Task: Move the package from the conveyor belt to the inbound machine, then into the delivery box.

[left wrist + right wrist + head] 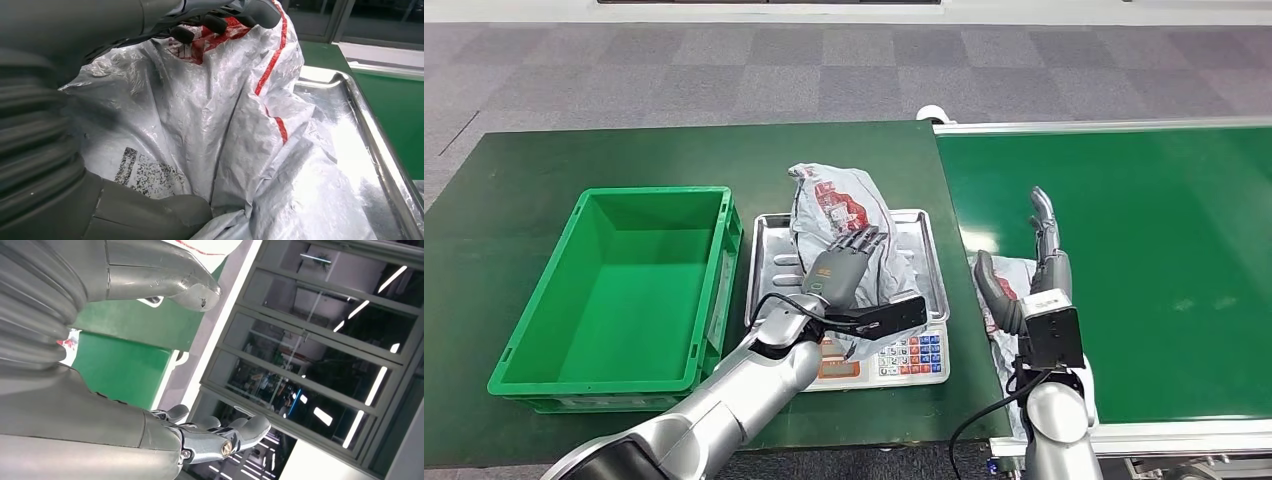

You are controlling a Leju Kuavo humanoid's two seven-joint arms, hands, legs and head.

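The package [839,200], a crumpled silver-grey bag with red print, lies on the steel tray [769,250] of the inbound scale. My left hand [844,265] lies over its near half and rests open on it. In the left wrist view the bag [225,125] lies between the fingers [215,22] and the thumb [150,210]. My right hand [1034,270] is held upright and open over the near left corner of the conveyor belt [1144,260], fingers straight, thumb apart, holding nothing [100,415]. The green delivery box [714,280] stands empty to the left of the scale.
A second white bag [1002,330] lies on the belt's left edge under my right hand. The scale's keypad [909,355] faces me, below the tray. Dark green tabletop [524,180] surrounds box and scale; grey carpet lies beyond.
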